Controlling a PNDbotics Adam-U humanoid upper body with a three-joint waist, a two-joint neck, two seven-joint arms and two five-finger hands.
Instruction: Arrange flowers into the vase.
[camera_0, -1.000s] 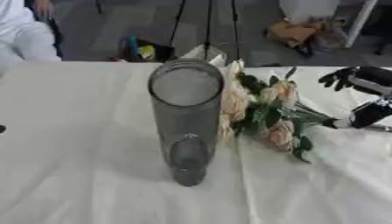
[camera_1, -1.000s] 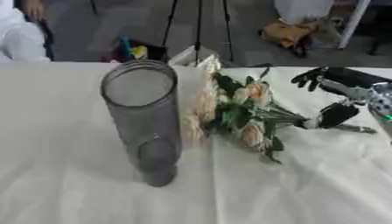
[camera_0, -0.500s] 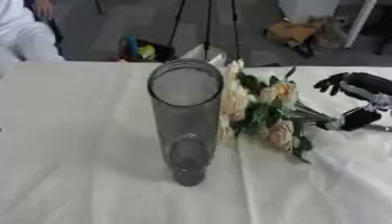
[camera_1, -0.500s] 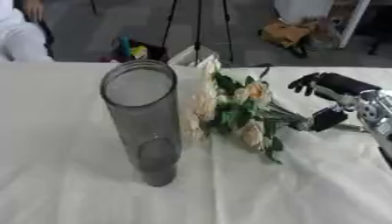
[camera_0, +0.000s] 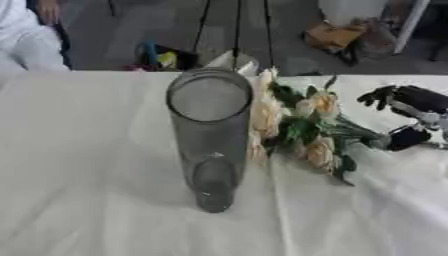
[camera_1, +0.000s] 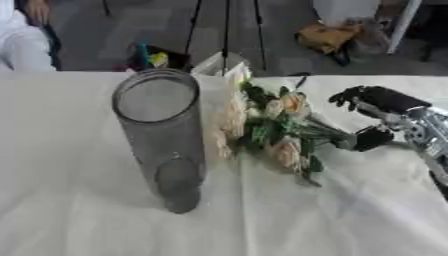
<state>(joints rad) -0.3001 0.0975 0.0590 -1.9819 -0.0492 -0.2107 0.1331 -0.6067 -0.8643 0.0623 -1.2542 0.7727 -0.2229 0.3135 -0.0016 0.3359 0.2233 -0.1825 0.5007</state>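
Risk, vase: the tall clear vase (camera_1: 160, 135) is standing upright on the white tablecloth (camera_0: 79, 165), and the pale blooms of the flowers (camera_1: 262, 125) are lying just beside its right wall. If the bunch is being dragged left instead of lifted, the blooms are likely pushing against the glass and tipping it.
Risk, stems: the green stems are running right toward the right hand (camera_1: 372, 117); a grasp taken only at the stem ends is probably letting the heavy heads droop and catch on the rim.
Risk, cloth: the cloth is lying in soft folds near the stems, so fingers closing low may be gathering fabric along with them.
Risk, bunch: several blooms are lying loosely together, so some may be slipping out when the rest are raised.
Flowers, place: resting flat on the table to the right of the vase, heads to the left and far, stems to the right; none are in the vase yet.
Right hand, pose: reaching in from the right edge, fingers (camera_1: 354, 95) curling above the stem ends, thumb tip (camera_1: 367, 138) sitting lower and nearer, at the stems.
Right hand, state: fingers and thumb are standing apart, not closed round anything.
Left hand: not showing in either view.
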